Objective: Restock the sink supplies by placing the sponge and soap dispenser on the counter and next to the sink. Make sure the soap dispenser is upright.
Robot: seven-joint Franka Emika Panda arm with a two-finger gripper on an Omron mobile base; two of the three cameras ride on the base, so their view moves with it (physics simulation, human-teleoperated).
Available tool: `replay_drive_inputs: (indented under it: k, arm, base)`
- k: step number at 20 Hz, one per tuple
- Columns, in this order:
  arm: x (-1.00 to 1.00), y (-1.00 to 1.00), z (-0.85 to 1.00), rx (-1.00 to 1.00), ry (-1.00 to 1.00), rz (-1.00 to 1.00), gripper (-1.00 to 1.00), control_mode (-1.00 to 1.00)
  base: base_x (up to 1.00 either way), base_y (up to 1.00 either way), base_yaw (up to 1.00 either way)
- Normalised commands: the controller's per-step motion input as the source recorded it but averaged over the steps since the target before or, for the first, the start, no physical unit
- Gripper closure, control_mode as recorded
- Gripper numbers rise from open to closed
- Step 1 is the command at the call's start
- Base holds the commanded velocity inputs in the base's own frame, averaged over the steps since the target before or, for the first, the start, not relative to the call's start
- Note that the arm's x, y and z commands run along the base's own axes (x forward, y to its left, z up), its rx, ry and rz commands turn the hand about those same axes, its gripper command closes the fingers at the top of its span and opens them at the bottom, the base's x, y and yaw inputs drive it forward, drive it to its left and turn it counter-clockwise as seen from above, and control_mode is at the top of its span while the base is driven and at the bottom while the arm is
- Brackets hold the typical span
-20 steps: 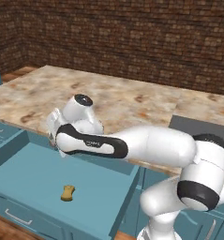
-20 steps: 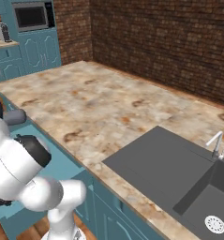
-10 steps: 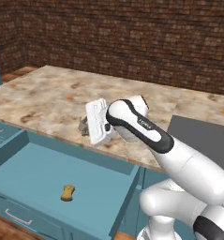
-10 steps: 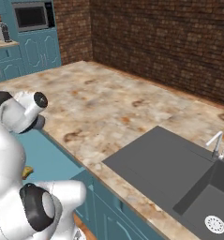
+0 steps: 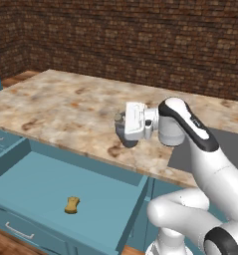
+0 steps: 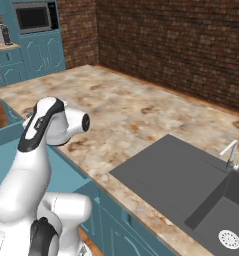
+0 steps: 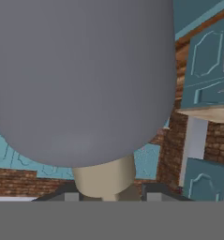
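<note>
Soap dispenser (image 5: 124,133): grey-blue bottle, centre of the left base view, clamped between the fingers (image 5: 121,130) and carried over the front edge of the marbled table (image 5: 65,107); whether it is upright cannot be told here. Sponge (image 5: 71,204): tan, lower left of that view, lying on the floor of the open teal drawer (image 5: 46,184), not yet fetched.

Right base view: sink (image 6: 186,175), dark grey panel, lower right, with its faucet (image 6: 230,154) at the right edge; the arm stands at the left, well apart from it.

Hand view: soap dispenser fills the upper part, a tan neck at the bottom centre.

Step in hand, by judgement: transport of the bottle. Next: carry it toward the sink, set it upright, release, then return for the sponge.

Change: a second ago the hand was further left above the table; it has since swung to the right.
</note>
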Motion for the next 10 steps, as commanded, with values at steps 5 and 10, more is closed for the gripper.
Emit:
replay_drive_inputs:
  k: [5,10]
  arm:
    - [0.19,-0.81,-0.38,0.19,0.07,-0.10,1.00,-1.00]
    - [0.31,-0.99,-0.09,0.22,0.07,-0.01,1.00,-1.00]
  base:
    - [0.00,0.00,0.00]
    - [0.00,0.00,0.00]
